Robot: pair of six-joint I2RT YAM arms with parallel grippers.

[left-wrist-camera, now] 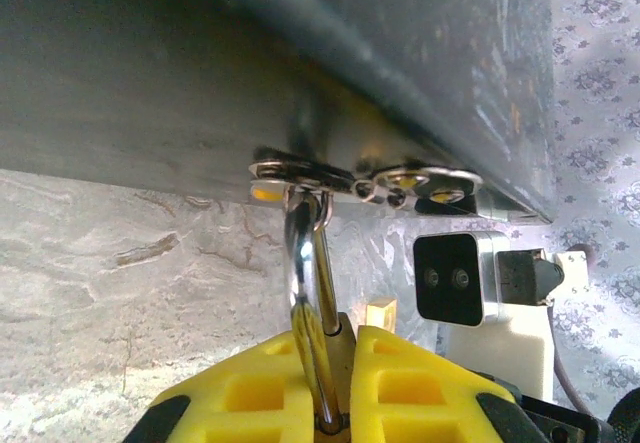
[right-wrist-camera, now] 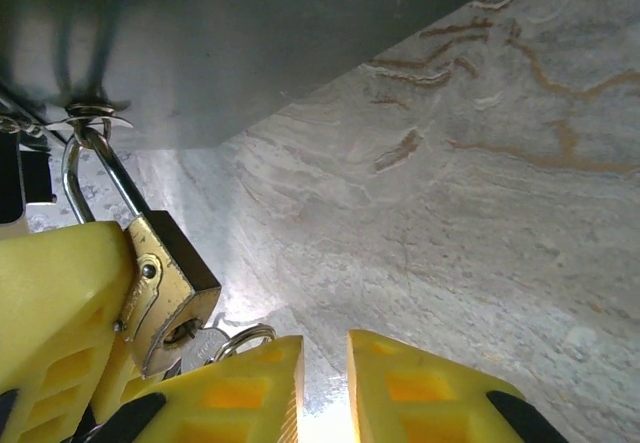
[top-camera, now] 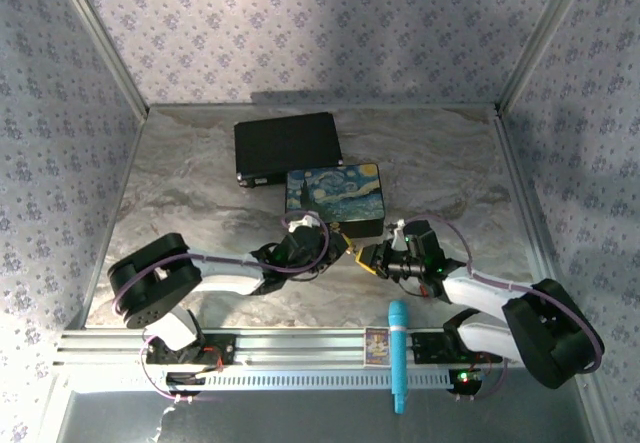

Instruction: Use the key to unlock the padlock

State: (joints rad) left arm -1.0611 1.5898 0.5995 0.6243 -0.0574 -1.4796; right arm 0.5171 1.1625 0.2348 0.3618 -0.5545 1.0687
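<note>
The brass padlock (right-wrist-camera: 165,283) hangs by its silver shackle (left-wrist-camera: 312,263) from the hasp (left-wrist-camera: 300,175) of the painted box (top-camera: 335,198). My left gripper (left-wrist-camera: 345,338) is shut on the padlock's body, its yellow fingers (left-wrist-camera: 255,388) pressed to both sides. A silver key (right-wrist-camera: 205,348) with a wire ring (right-wrist-camera: 245,336) sits at the keyhole on the padlock's underside. My right gripper (right-wrist-camera: 325,348) stands just right of the key, its jaws a narrow gap apart with only table showing between them. From above, both grippers (top-camera: 338,243) (top-camera: 368,256) meet at the box's front edge.
A black case (top-camera: 287,146) lies behind the painted box. A teal handle-like tool (top-camera: 398,353) rests across the front rail. The right wrist camera (left-wrist-camera: 455,278) sits close behind the padlock, with a small tan piece (left-wrist-camera: 380,313) in front of it. Marbled table (top-camera: 470,183) lies open to the right.
</note>
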